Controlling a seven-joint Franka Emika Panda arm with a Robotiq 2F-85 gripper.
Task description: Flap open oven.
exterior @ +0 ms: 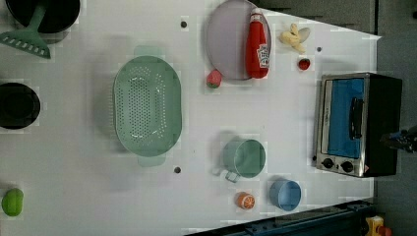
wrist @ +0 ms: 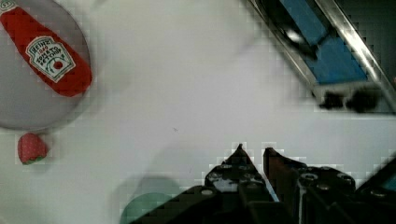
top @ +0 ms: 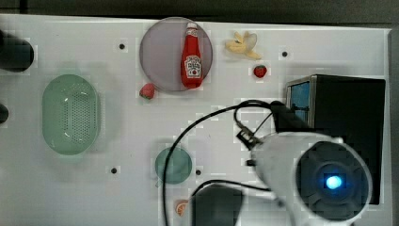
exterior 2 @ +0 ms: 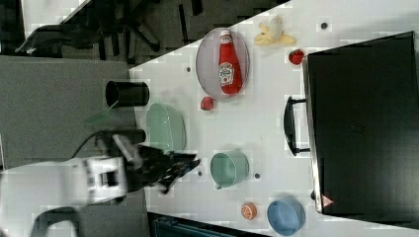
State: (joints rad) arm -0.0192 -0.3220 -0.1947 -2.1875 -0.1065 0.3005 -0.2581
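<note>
End effector [wrist: 252,154] right up front, fingers nearly together with a thin gap, nothing between them, hanging over bare white tabletop [wrist: 187,84] just short of the oven [wrist: 327,60]. Oven's at the tabletop's edge, glass door closed, black handle [exterior: 355,118] untouched. Ketchup bottle [wrist: 46,53] lies on its plate [wrist: 28,107], well away from the oven

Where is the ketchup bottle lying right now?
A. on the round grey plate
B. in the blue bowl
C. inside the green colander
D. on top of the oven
A: the ketchup bottle lies flat on the round grey plate, well apart from the oven, whose door is not yet open.
</note>
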